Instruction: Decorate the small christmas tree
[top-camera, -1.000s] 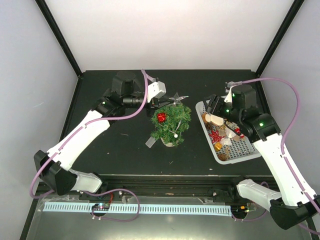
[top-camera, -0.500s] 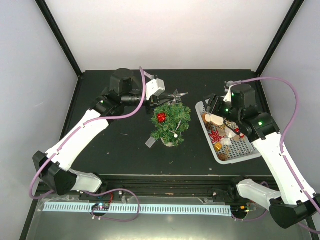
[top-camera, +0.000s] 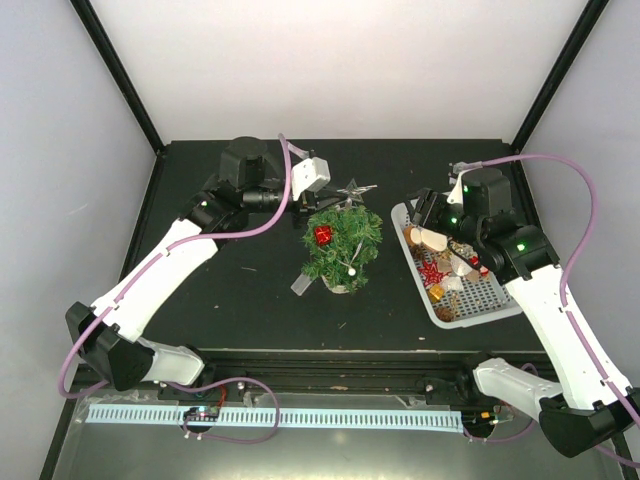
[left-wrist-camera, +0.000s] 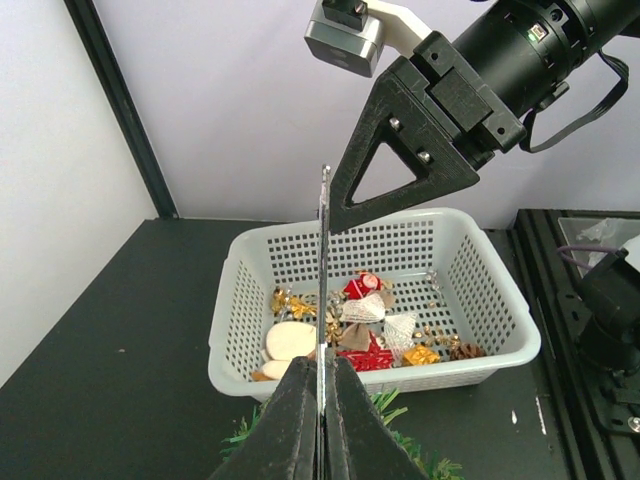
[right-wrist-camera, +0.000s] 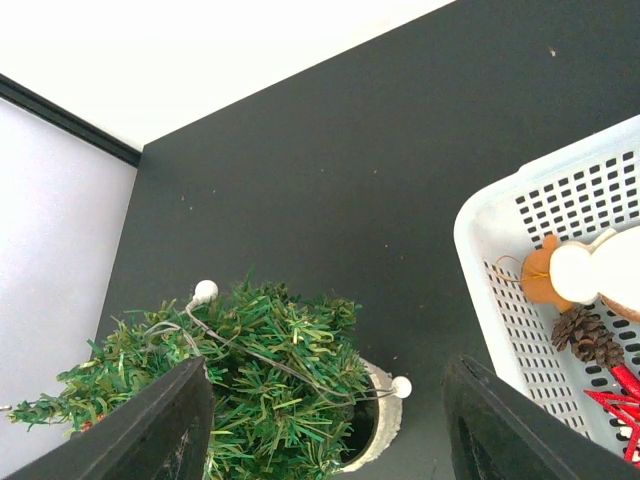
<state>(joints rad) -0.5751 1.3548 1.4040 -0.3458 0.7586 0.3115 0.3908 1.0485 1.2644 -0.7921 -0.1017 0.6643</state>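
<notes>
My left gripper is pressed together on a thin silver star (edge-on in my wrist view), holding it just above the top of the small christmas tree, which stands near the middle of the black table with a red gift ornament on its branches. My right gripper is spread wide, holding nothing, hovering over the far-left corner of the white basket of decorations, beside the tree.
</notes>
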